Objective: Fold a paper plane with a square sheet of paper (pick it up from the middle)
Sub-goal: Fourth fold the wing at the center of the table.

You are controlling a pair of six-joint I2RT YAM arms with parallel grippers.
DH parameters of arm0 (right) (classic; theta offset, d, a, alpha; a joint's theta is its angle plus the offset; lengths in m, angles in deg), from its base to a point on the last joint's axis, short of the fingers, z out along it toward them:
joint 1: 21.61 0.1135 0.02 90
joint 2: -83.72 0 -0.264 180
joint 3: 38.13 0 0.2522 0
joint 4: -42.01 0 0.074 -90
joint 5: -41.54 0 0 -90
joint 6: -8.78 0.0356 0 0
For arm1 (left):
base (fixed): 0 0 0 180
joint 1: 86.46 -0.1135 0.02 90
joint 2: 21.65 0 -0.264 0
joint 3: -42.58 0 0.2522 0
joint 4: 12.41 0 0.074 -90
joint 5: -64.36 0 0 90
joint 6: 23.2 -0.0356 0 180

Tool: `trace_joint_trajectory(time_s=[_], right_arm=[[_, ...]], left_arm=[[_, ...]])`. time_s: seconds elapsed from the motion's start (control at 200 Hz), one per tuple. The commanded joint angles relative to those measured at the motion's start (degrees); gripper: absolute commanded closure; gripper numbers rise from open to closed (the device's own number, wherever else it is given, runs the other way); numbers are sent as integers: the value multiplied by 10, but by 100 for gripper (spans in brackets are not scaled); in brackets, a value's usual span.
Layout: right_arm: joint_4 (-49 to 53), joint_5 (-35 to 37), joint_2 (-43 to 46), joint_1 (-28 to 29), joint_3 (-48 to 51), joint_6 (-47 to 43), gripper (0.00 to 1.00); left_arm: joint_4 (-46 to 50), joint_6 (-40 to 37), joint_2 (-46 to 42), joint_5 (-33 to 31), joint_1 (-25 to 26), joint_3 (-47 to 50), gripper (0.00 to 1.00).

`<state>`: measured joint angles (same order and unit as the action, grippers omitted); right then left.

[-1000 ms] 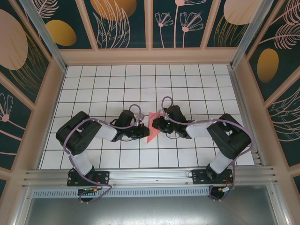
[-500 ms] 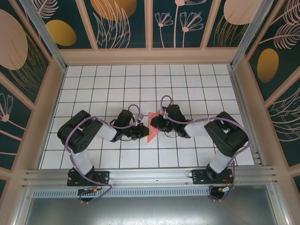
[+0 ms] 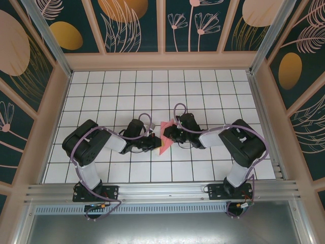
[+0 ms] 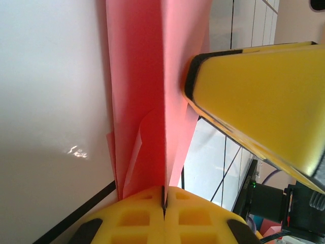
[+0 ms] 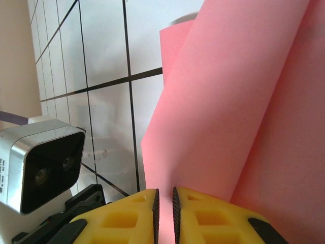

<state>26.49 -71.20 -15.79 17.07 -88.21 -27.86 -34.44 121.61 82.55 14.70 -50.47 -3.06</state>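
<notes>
The salmon-pink sheet of paper (image 3: 165, 146) is folded into a narrow pointed shape with a centre crease and is held off the tiles between the two arms. My left gripper (image 3: 156, 142) is shut on its crease edge; in the left wrist view the layers (image 4: 147, 101) rise straight out of the closed jaws (image 4: 164, 195). My right gripper (image 3: 166, 134) pinches a flap from the other side. In the right wrist view the pink paper (image 5: 228, 101) runs down into the narrow slit between those jaws (image 5: 163, 198). One yellow right finger (image 4: 264, 101) lies against the paper.
White gridded tabletop (image 3: 152, 91) inside patterned walls, with an aluminium rail (image 3: 162, 190) along the near edge. The left arm's wrist camera (image 5: 43, 162) sits close beside the right gripper. The two wrists nearly touch at mid-table.
The right arm's elbow has shifted slightly left toward the centre. Both grippers and the paper stay where they were.
</notes>
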Motion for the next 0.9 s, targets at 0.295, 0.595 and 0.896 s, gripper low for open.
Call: trace_joint_trajectory(time_s=[0.295, 0.595, 0.896], right_arm=[[3, 22, -26, -4, -10, 6, 82], [-8, 26, 23, -5, 4, 4, 81], [-23, -27, 22, 2, -16, -4, 79]], left_arm=[[65, -12, 17, -16, -2, -7, 95], [69, -16, 19, -12, -2, -8, 97], [61, -12, 31, 2, -3, -16, 98]])
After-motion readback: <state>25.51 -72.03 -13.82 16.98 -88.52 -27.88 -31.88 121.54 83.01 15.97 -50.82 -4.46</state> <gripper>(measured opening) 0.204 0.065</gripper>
